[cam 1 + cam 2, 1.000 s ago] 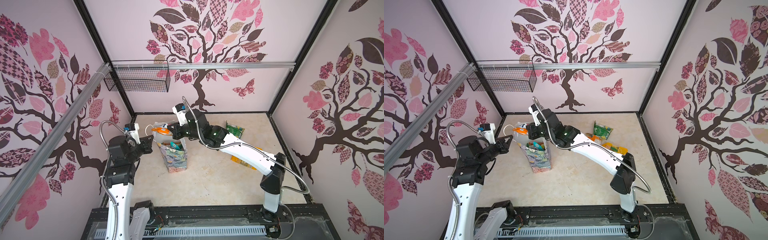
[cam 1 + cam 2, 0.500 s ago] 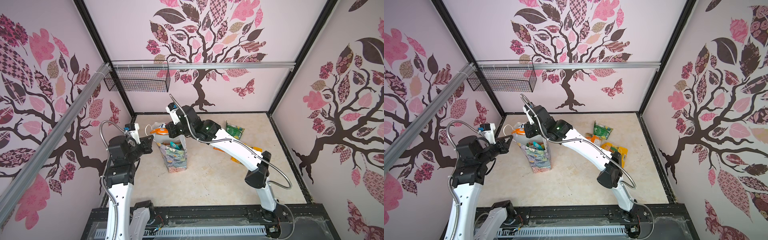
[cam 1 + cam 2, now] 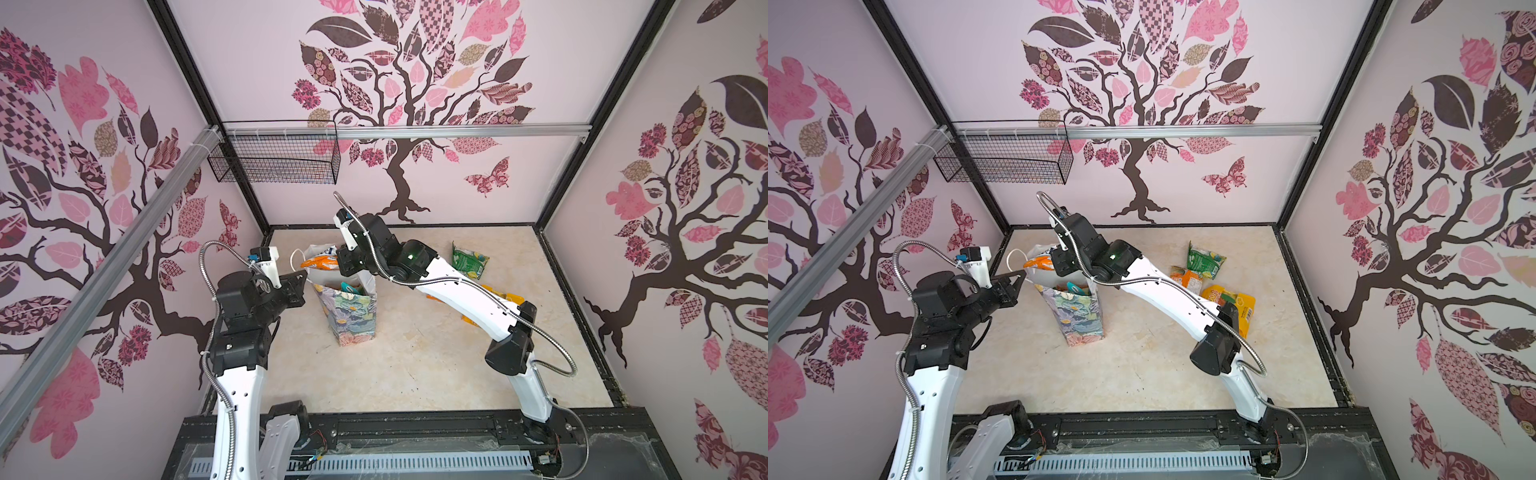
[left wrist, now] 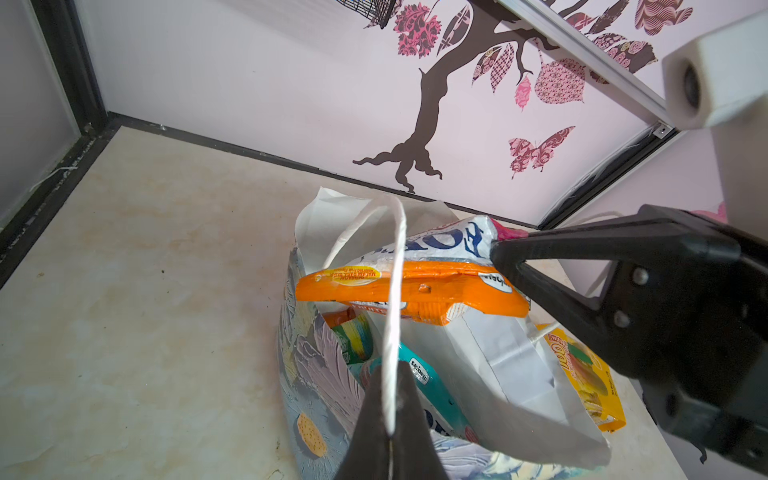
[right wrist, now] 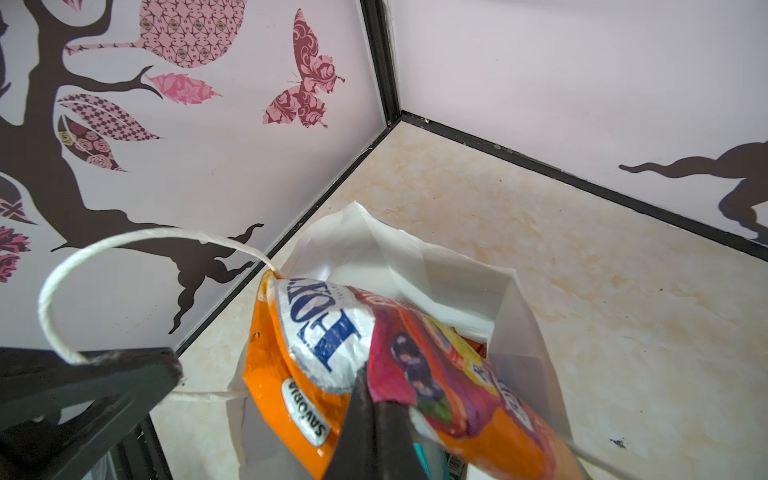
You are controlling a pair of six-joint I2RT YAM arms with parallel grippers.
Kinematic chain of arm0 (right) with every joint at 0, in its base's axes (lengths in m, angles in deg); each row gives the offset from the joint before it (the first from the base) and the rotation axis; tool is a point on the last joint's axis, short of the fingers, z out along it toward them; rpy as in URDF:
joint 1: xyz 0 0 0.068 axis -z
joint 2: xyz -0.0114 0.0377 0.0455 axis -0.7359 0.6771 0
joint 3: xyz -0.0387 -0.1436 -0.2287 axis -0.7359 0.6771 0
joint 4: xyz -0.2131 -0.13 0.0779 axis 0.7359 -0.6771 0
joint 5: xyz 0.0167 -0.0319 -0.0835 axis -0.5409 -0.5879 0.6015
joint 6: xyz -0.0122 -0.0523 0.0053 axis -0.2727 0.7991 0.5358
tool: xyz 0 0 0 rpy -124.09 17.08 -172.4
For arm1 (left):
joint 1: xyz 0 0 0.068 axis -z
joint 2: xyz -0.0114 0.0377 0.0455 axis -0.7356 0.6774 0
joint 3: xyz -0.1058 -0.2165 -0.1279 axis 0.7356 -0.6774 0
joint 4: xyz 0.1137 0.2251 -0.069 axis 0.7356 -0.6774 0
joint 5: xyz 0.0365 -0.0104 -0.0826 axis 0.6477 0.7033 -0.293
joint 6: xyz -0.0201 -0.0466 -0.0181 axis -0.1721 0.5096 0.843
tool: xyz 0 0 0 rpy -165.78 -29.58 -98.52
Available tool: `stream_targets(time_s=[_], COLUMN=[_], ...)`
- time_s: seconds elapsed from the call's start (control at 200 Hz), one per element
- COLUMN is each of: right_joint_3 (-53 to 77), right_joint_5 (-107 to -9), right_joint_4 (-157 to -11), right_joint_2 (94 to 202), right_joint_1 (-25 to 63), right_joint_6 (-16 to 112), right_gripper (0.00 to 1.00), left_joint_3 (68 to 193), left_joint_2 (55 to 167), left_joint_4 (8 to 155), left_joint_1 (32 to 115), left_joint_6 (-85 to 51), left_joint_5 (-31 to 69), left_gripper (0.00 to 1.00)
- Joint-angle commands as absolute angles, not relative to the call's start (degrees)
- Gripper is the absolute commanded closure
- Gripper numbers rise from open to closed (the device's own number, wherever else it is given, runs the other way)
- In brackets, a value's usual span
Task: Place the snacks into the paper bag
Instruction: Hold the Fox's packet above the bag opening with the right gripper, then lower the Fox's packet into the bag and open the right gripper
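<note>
My right claw (image 5: 372, 388) pinches orange crinkly foil snack packet (image 4: 415, 286), long axis crosswise over floral paper gift bag (image 4: 309, 365) mouth, just below; left claw (image 4: 390, 370) nips white cord handle (image 4: 397, 266).

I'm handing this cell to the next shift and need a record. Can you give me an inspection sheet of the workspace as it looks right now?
Surface: beige marbled tabletop, no spills seen.
Job's things: paper bag upright, packets inside; orange packet held over its mouth; green packet, yellow packet and second orange packet lie on the table.
Clutter: nothing seen.
Grippers: left gripper shut on the bag's cord handle; right gripper shut on the orange packet.
Cables: metal conduit loops along each arm; thin loose wires by the front track.
Surroundings: tree-decal walls; black wire basket hung on the back rail.
</note>
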State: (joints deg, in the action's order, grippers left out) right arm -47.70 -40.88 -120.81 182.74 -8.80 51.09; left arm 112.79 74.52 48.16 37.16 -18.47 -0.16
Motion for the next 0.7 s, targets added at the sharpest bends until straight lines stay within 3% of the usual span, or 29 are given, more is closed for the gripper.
stream_targets(time_s=[0.0,0.155,0.45,0.55,0.64,0.695], right_joint_3=[-49.3,-47.3,-44.0,-44.6,-46.4,-47.5], right_joint_5=[-36.2,-31.1,-35.8,-38.5,-39.8,-40.0], right_joint_4=[-120.6,-119.4,-116.2,-115.8,-116.6,-117.2], right_joint_2=[181.7,179.7,179.0,179.9,180.8,181.2], right_joint_1=[-8.7,-10.1,-10.2,-10.2,-10.2,-10.2], right_joint_6=[52.9,54.8,53.2,52.1,51.8,52.0], right_gripper=[1.0,1.0,1.0,0.92,0.75,0.75], left_joint_3=[112.6,112.6,112.7,112.6,112.6,112.6], left_joint_2=[73.9,73.7,73.6,73.5,73.5,73.5], left_joint_4=[50.4,50.3,49.9,50.0,50.0,50.1], left_joint_1=[37.3,37.3,37.2,37.3,37.2,37.2], left_joint_6=[-19.1,-19.2,-19.3,-19.4,-19.4,-19.3], left_joint_5=[-0.1,0.1,0.9,0.9,0.9,0.8], left_gripper=[1.0,1.0,1.0,1.0,1.0,1.0])
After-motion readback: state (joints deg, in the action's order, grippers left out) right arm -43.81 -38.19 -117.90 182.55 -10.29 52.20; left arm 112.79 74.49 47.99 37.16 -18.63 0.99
